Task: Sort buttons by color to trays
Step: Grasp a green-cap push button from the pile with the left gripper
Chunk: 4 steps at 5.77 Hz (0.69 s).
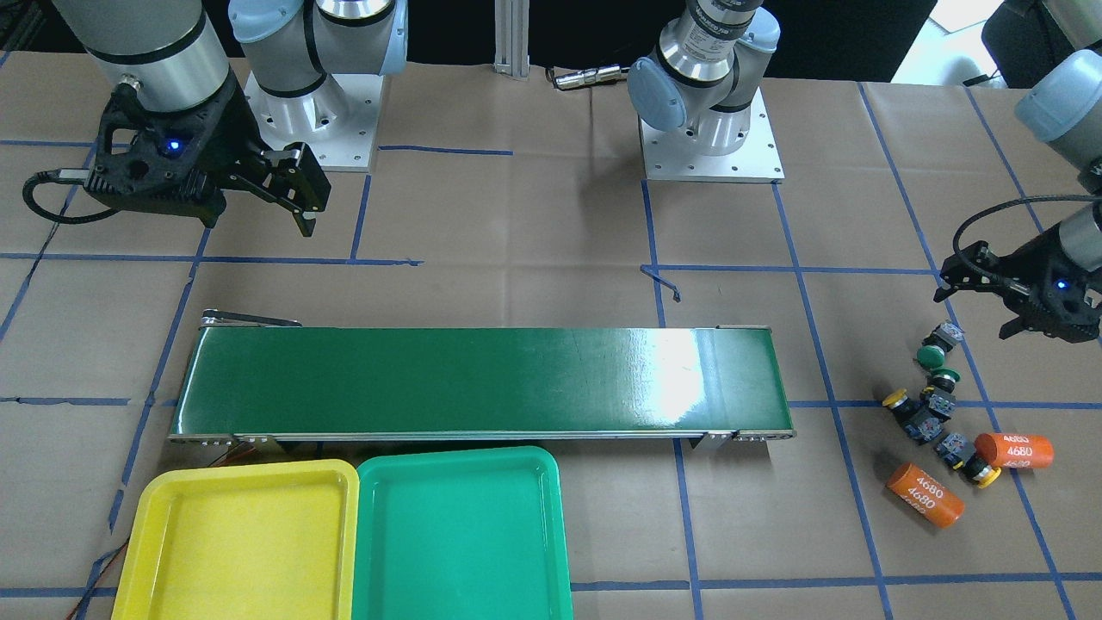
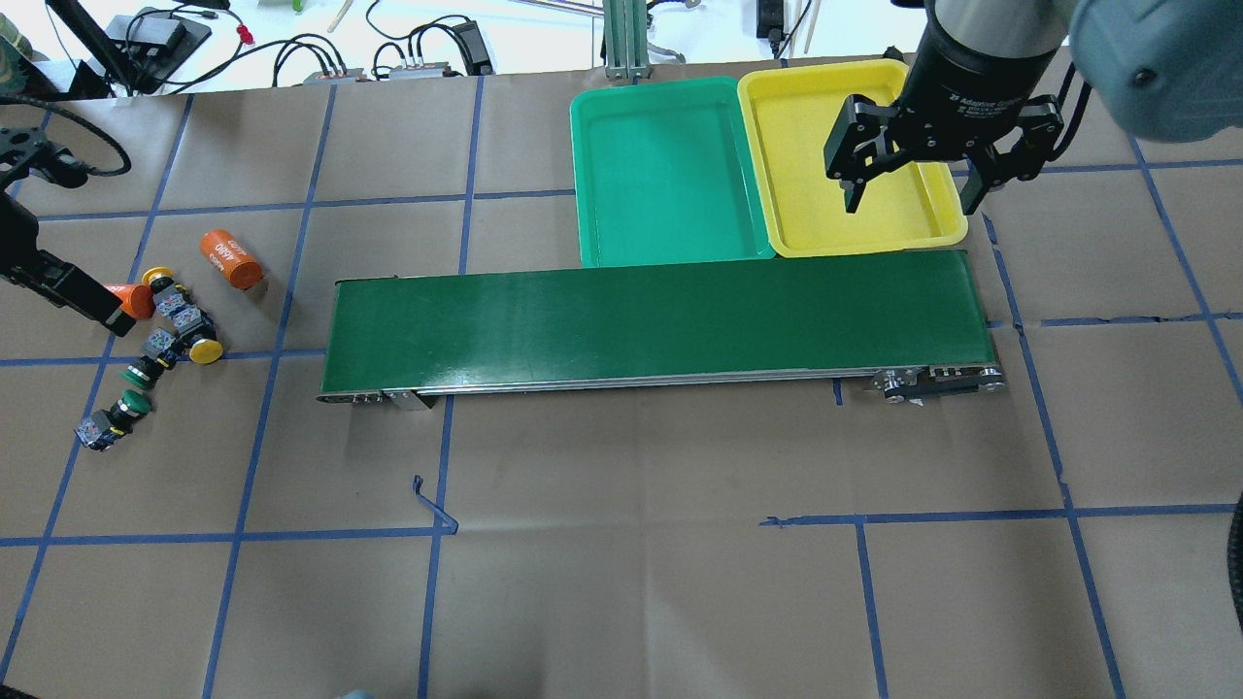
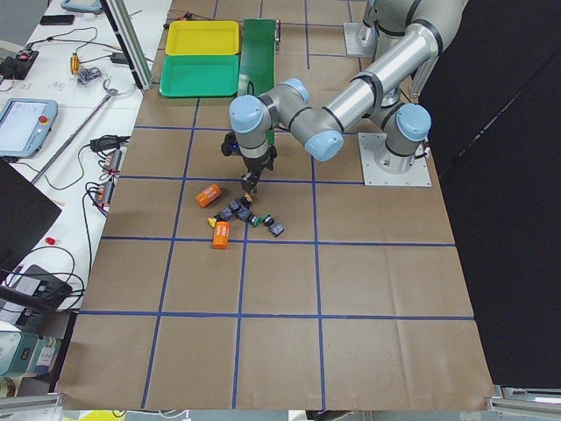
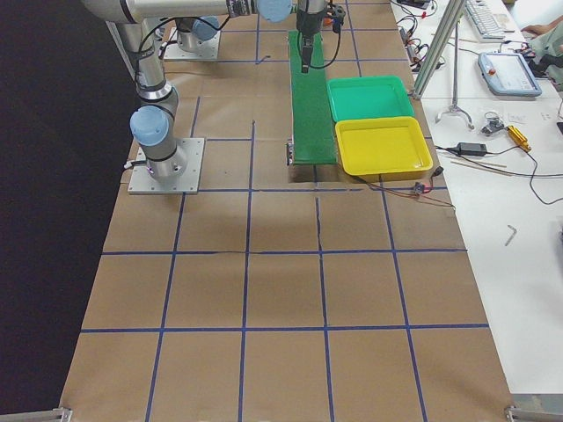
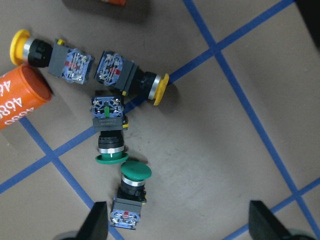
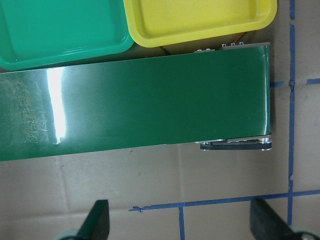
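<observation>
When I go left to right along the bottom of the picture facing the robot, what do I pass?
bright yellow plastic tray → teal-green plastic tray → tilted orange cylinder marked 4680 → second orange 4680 cylinder

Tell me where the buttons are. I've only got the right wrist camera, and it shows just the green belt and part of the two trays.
Observer: All four buttons lie on their sides in a cluster on the table, past the far end of the conveyor belt on the left arm's side, next to two orange cylinders.
Operator: Has the left gripper got one?
Observer: No. The left gripper hovers open over the cluster with nothing between its fingers.
Operator: Anything in the tray parts I can't see?
Observer: No. The left view shows the yellow tray and the green tray whole, and both are empty.
</observation>
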{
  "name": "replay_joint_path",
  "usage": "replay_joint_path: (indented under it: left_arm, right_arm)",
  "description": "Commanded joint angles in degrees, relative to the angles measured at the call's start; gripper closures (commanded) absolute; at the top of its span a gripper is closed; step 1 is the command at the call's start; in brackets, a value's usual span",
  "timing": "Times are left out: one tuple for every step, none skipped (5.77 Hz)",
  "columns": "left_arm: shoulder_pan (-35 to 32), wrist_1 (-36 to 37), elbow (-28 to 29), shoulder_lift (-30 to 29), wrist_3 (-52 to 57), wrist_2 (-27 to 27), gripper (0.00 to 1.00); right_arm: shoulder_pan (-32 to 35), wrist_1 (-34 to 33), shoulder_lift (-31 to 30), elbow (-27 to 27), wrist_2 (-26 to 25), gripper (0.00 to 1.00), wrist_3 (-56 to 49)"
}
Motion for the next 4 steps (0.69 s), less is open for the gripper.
replay_joint_path:
  left_arm:
    - [4.13,10.75,-4.13,-3.62,8.63,0.00,0.03]
    - [6.50,16.66,-8.08,-5.11,11.56,-0.18,0.03]
    - [8.61,19.85,-10.73,-5.48,13.50,-0.35,0.02]
    - [8.72,19.79,-11.19,-6.18,13.96,-0.62,0.02]
  right_arm:
    - [0.09,0.02,0.00,0.00,0.00,0.00,0.00]
    - [0.09,0.02,0.00,0.00,0.00,0.00,0.00]
    - [0.00,0.02,0.00,0.00,0.00,0.00,0.00]
    - [0.09,0.11,0.00,0.00,0.00,0.00,0.00]
